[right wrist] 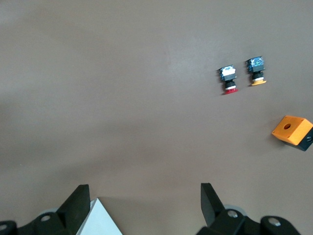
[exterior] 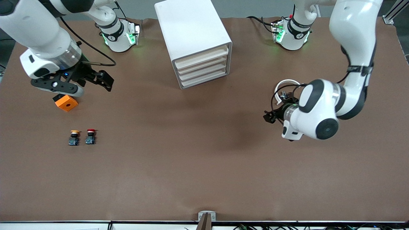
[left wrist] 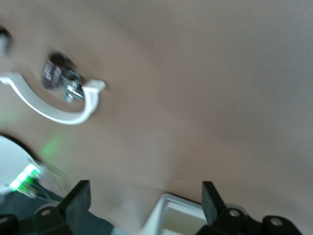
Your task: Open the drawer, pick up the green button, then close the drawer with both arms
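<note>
The white drawer cabinet [exterior: 195, 41] stands at the middle of the table, and all its drawers [exterior: 202, 65] are shut. The green-capped button is hidden. My right gripper [exterior: 108, 80] is open and empty over the table toward the right arm's end, close to an orange block [exterior: 66, 103]. In the right wrist view its fingers [right wrist: 80, 200] stand wide apart, with a corner of the cabinet [right wrist: 100, 220] between them. My left gripper [exterior: 269, 117] is open and empty over the table toward the left arm's end. Its fingers [left wrist: 210, 198] frame a cabinet corner [left wrist: 181, 215].
A yellow-capped button [exterior: 74, 137] and a red-capped button [exterior: 90, 136] stand side by side, nearer the front camera than the orange block. Both show in the right wrist view [right wrist: 256, 71] [right wrist: 228, 81]. A white curved piece [exterior: 284, 86] lies beside the left gripper.
</note>
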{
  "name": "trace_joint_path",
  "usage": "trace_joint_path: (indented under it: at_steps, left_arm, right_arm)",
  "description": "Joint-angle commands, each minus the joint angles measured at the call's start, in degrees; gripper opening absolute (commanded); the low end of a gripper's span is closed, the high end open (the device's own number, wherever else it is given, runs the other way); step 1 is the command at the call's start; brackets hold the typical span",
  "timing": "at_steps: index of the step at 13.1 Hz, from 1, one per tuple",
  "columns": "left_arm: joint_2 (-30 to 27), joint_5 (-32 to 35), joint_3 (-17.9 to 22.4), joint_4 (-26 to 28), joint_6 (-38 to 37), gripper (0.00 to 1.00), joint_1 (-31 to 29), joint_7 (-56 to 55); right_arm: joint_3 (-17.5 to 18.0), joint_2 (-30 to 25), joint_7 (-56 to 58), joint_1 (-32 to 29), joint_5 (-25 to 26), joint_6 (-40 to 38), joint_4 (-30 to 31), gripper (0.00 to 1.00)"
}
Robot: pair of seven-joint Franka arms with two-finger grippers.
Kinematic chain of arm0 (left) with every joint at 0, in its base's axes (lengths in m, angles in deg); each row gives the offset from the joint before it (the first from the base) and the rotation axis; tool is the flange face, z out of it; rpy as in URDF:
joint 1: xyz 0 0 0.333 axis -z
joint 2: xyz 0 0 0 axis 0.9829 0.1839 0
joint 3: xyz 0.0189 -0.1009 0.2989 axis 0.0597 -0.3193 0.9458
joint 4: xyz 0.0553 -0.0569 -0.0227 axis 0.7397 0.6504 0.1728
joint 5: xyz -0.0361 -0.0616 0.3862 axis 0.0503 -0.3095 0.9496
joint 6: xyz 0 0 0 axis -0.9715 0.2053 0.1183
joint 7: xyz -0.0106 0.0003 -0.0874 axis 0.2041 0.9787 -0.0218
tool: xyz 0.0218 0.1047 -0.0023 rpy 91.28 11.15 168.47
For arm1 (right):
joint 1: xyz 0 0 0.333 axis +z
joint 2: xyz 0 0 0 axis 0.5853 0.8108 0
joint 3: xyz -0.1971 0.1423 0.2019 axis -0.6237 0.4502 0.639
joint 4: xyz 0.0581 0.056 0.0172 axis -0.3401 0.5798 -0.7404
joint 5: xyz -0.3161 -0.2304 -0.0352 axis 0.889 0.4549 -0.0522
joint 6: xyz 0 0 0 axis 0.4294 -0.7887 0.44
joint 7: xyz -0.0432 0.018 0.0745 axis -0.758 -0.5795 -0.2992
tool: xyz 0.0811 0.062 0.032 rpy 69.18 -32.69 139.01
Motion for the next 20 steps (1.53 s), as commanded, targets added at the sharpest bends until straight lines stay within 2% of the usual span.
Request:
trace_joint_path:
  at_steps: [1,4,8,9,12,13,15,18,20]
  left_arm:
    - [7.4,-5.1,0.2,-4.3,0.8,1.0,2.5,-11.7]
    - [11.9,-13.3,0.3,-4.2,2.6,1.0,4.2,-27.1]
    - [18.3,-25.6,0.3,-4.0,2.8,1.0,8.3,-31.6]
    - [19.5,-28.1,0.4,-4.0,2.7,1.0,9.8,-36.4]
    - [20.2,-29.7,0.4,-4.1,2.7,0.99,15.3,-52.3]
    - [20.3,-30.5,0.3,-4.1,2.7,0.92,15.7,-56.6]
    - [20.2,-33.0,0.2,-4.1,2.0,0.91,17.1,-60.4]
    - [20.1,-34.8,0.2,-4.1,-1.0,0.85,19.5,-67.3]
    - [20.2,-35.6,0.2,-4.1,-3.2,0.76,21.2,-69.6]
  right_arm:
    - [-0.5,1.0,-3.9,2.0,-0.1,1.1,-0.4,1.0]
    - [-0.5,2.0,-4.0,2.2,-0.1,1.7,-0.3,1.0]
    - [-0.5,2.4,-4.0,2.3,-0.1,2.7,-0.4,1.0]
    - [-0.6,2.4,-4.0,2.5,-0.1,2.8,-0.4,1.0]
    - [-0.6,2.4,-4.0,2.5,-0.1,2.6,-0.3,1.0]
    - [-0.6,2.4,-4.0,2.5,-0.1,2.6,-0.3,1.0]
    - [-0.6,2.4,-4.0,2.5,-0.1,2.5,-0.3,1.0]
    - [-0.6,2.4,-4.0,2.5,-0.1,2.5,-0.3,1.0]
    - [-0.5,2.5,-6.8,3.3,-0.1,2.5,-0.3,1.0]
